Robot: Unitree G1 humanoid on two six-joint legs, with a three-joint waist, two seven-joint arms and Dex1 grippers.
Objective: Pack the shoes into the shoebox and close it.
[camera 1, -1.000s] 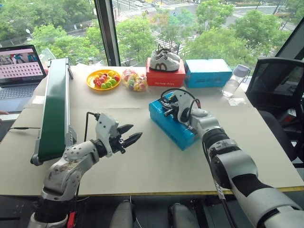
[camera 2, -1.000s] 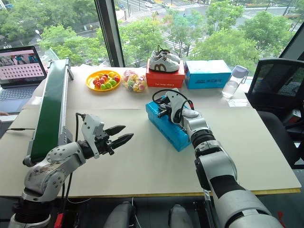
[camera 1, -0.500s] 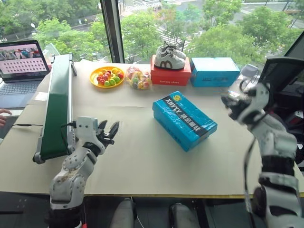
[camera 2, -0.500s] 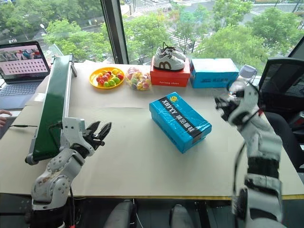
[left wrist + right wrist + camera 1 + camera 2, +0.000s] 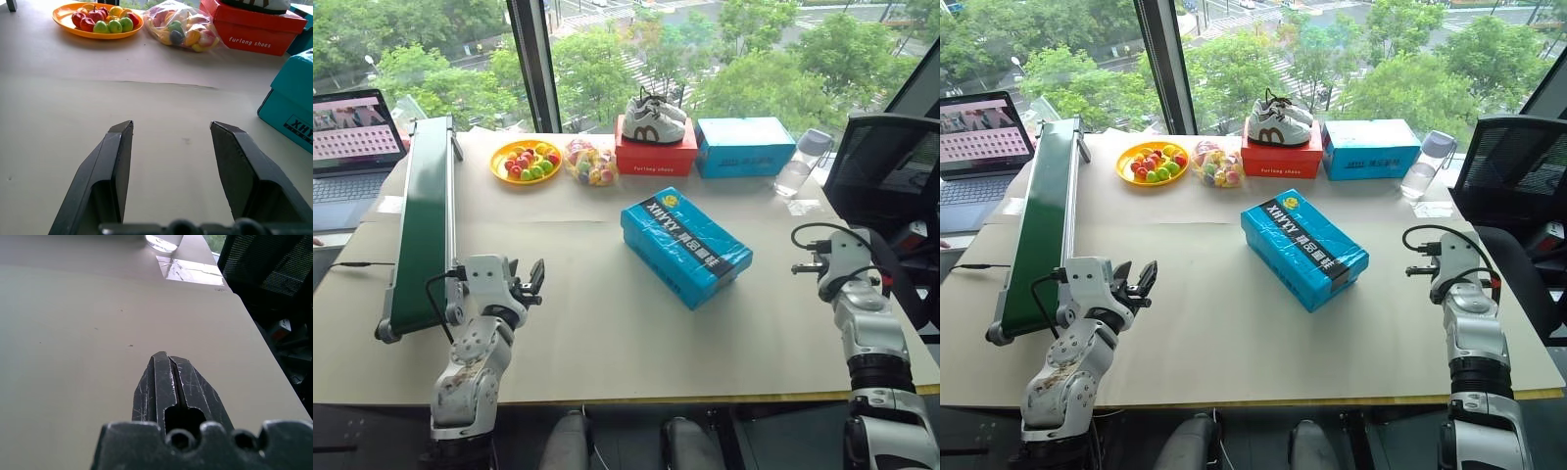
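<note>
The bright blue shoebox [image 5: 685, 245] lies in the middle of the table with its lid down, black lettering and a small yellow logo on top. The shoes are hidden. My left gripper [image 5: 171, 128] is open with nothing between its fingers; it hovers low over the table near the conveyor, well to the left of the shoebox, pointing toward the back of the table. One corner of the shoebox [image 5: 293, 107] shows in the left wrist view. My right gripper [image 5: 166, 360] is shut and empty, low over the table's right part, well apart from the box.
A green conveyor [image 5: 426, 215] runs along the left side. At the back stand an orange fruit plate [image 5: 527, 162], a bag of fruit [image 5: 589, 164], a red shoebox [image 5: 654, 160] with white sneakers on it, another blue box [image 5: 744, 147] and a bottle [image 5: 800, 162]. A black chair [image 5: 886, 166] is right.
My right gripper has left the shoebox lid and swung out to the table's right side. My left gripper has pulled back to the left and lower, turning to point forward.
</note>
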